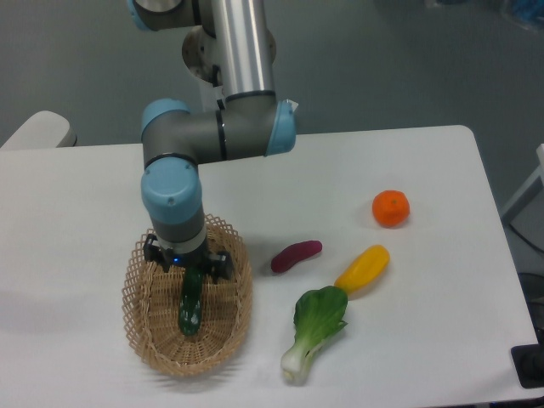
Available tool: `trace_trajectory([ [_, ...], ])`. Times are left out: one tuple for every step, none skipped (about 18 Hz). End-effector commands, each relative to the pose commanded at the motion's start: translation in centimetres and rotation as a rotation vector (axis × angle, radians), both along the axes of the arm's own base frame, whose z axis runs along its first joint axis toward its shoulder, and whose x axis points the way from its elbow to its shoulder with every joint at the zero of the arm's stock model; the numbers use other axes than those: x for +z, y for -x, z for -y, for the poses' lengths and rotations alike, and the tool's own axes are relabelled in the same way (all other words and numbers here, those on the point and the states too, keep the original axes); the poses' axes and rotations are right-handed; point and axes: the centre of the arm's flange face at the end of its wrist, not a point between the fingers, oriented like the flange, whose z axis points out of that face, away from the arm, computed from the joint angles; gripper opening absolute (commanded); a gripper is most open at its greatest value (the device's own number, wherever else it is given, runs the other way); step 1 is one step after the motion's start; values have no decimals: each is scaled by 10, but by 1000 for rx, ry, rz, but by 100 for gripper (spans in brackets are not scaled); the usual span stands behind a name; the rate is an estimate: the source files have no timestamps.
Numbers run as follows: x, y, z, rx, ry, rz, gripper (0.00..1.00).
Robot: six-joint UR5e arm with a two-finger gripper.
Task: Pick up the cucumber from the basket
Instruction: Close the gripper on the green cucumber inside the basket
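Note:
A dark green cucumber (189, 308) lies lengthwise in the tan wicker basket (228, 327) at the front left of the table. My gripper (188, 270) hangs straight down over the cucumber's far end, inside the basket's upper half. Its fingertips show on either side of the cucumber: the jaws are open and do not grip it.
To the right of the basket lie a purple oblong vegetable (296, 255), a bok choy (313, 331), a yellow vegetable (363, 268) and an orange (391, 208). The arm's base stands behind the table's back edge.

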Motion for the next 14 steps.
trace_trajectory([
  [-4,-2,-2,-3,-3,-2,100],
  [-8,-5,-5,-9,-7,-6,100],
  [-14,-5,-8,-4,-9,-11,100],
  [-18,-5,-9,2,-9,-14,100],
  [-23,-9,-11,-4,-6,-15,100],
  [-25,-10,-12,-7,-6,-19,100],
  [-27,-10,-13,-9,-6,-19,100],
  [-27,-10,-13,-9,-6,-19,100],
  [-27,-10,-13,-9,-6,-19,100],
  [-27,-10,-13,-11,-8,-22,100],
  [-25,-9,-14,-13,-11,-23,90],
  [-23,-9,-14,-18,-14,-24,69],
  [-23,-9,-14,-19,-13,-25,52],
  [-23,-9,-14,-21,-15,-26,43],
])
